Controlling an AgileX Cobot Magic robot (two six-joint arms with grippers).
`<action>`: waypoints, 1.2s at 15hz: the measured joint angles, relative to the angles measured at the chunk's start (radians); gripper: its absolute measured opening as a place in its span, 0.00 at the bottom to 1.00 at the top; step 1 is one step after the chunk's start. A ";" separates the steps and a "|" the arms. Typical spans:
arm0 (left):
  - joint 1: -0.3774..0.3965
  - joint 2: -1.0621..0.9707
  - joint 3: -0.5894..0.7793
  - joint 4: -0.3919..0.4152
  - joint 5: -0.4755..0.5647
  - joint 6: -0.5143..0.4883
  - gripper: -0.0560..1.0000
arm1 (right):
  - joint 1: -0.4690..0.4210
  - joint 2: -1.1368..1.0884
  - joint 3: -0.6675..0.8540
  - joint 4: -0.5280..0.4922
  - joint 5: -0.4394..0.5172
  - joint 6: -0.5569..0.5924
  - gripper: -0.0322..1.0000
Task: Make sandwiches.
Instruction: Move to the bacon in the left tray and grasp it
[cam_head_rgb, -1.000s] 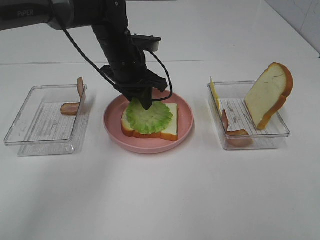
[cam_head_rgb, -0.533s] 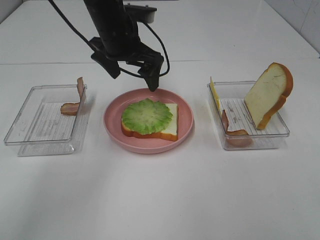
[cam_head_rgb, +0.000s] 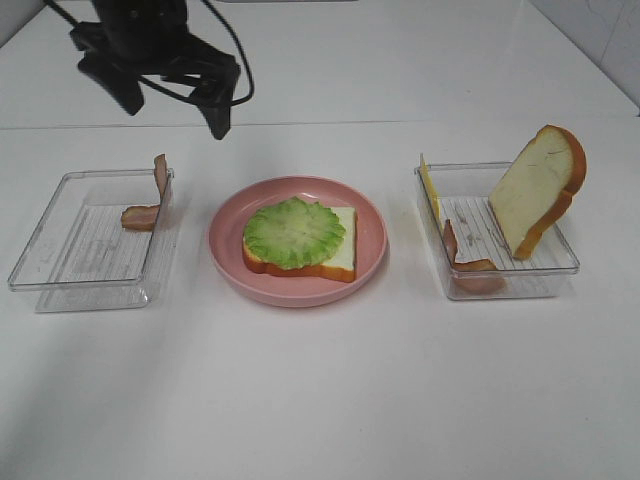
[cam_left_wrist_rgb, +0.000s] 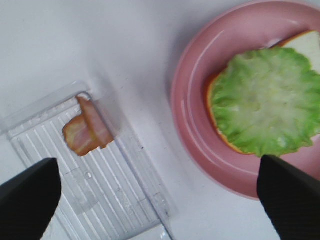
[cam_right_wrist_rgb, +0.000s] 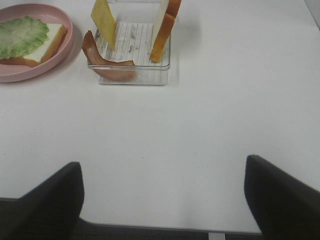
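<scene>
A bread slice (cam_head_rgb: 335, 256) with ruffled green lettuce (cam_head_rgb: 294, 232) on top lies on the pink plate (cam_head_rgb: 370, 236). My left gripper (cam_head_rgb: 170, 100) is open and empty, raised above the table behind the left tray; its fingertips (cam_left_wrist_rgb: 287, 197) frame the plate (cam_left_wrist_rgb: 192, 90) and lettuce (cam_left_wrist_rgb: 265, 100) in the left wrist view. A bacon strip (cam_head_rgb: 150, 200) leans in the left clear tray (cam_head_rgb: 60, 265). The right clear tray (cam_head_rgb: 560, 262) holds a second bread slice (cam_head_rgb: 535, 190), a yellow cheese square (cam_head_rgb: 429, 188) and a bacon strip (cam_head_rgb: 462, 258). My right gripper (cam_right_wrist_rgb: 162, 200) is open and empty, away from the tray (cam_right_wrist_rgb: 132, 79).
White table all around. In the left wrist view the left tray (cam_left_wrist_rgb: 100, 200) and its bacon (cam_left_wrist_rgb: 85, 132) lie beside the plate. In the right wrist view the cheese (cam_right_wrist_rgb: 104, 20), bread (cam_right_wrist_rgb: 165, 27) and bacon (cam_right_wrist_rgb: 107, 67) stand in the right tray.
My left gripper let go of the lettuce on the bread, then rose and moved left and back, away from the plate. The lettuce stays on the slice.
</scene>
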 joint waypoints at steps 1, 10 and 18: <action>0.039 0.000 0.022 -0.017 0.000 -0.003 0.99 | 0.000 0.000 0.000 0.000 0.000 0.000 0.85; 0.117 0.136 0.029 -0.067 0.004 -0.049 0.99 | 0.000 0.000 0.000 0.000 0.000 0.000 0.85; 0.117 0.188 0.008 -0.085 -0.091 -0.079 0.90 | 0.000 0.000 0.000 0.000 0.000 0.000 0.85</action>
